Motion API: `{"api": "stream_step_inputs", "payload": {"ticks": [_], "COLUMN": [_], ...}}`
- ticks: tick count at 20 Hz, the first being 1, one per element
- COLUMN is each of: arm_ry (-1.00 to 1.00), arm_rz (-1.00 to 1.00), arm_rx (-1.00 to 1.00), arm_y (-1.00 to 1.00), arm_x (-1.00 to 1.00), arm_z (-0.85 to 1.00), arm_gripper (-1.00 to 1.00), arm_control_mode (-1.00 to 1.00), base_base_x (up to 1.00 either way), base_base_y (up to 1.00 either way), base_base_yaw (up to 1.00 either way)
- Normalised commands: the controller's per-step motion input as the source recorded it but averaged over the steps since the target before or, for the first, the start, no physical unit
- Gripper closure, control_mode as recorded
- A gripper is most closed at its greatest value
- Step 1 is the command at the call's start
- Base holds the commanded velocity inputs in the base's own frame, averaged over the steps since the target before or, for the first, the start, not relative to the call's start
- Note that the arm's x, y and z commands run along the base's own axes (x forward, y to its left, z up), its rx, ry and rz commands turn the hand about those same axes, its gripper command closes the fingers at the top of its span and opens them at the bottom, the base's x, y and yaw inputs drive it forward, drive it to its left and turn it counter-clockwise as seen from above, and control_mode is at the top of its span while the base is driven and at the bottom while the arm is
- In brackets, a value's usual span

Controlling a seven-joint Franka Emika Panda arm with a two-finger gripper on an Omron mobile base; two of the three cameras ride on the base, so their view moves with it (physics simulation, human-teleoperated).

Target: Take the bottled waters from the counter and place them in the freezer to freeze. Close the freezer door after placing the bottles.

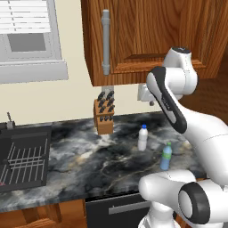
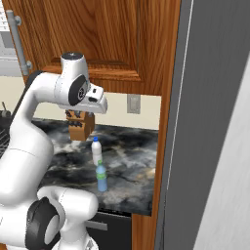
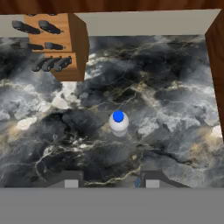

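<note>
Left of the gripper [image 3: 109, 181], as the hand view frames it, stands a wooden knife block [image 3: 57, 46] against the back wall, well apart from the fingertips [image 3: 71, 180] and clear of the approach path. Directly ahead of the gripper, near the centre of that view, stands the white bottle [image 3: 118, 122], seen from above with its blue cap facing the camera. Its long axis is therefore upright and runs roughly along the line of sight of the hand. The bottle stands on the counter [image 3: 175, 109], apart from the fingertips and untouched.

The jaws stand spread apart and hold nothing.

Right of the white bottle in the left base view, and nearer the counter's front edge, stands the blue-green bottle [image 1: 166, 156], also upright. In the hand view a small blue sliver shows just beside the right fingertip; it is probably this bottle, but it is too small to confirm.

Judgement: the white bottle is the nearer candidate along the gripper's axis. A grasp calls for a descent along the bottle's upright axis. At far right in the right base view stands a tall grey panel [image 2: 205, 122], presumably the freezer side.
</note>
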Motion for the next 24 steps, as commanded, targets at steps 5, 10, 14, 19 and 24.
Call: {"api": "stream_step_inputs", "payload": {"ticks": [5, 10, 14, 19, 24], "arm_ry": [0.00, 0.00, 0.00, 0.00, 0.00], "arm_rz": [-0.08, -0.17, -0.26, -0.36, -0.45], "arm_rx": [0.00, -0.01, -0.03, -0.07, -0.12], "arm_y": [0.12, 0.23, 0.44, 0.31, 0.05], "arm_x": [0.00, 0.00, 0.00, 0.00, 0.00], "arm_z": [0.00, -0.15, -0.31, -0.45, -0.54], "arm_gripper": [-1.00, -1.00, -1.00, -1.00, -1.00], "arm_control_mode": [-1.00, -1.00, -1.00, -1.00, -1.00], "base_base_x": [0.00, 0.00, 0.00, 0.00, 0.00], "base_base_y": [0.00, 0.00, 0.00, 0.00, 0.00], "base_base_yaw": [0.00, 0.00, 0.00, 0.00, 0.00]}}
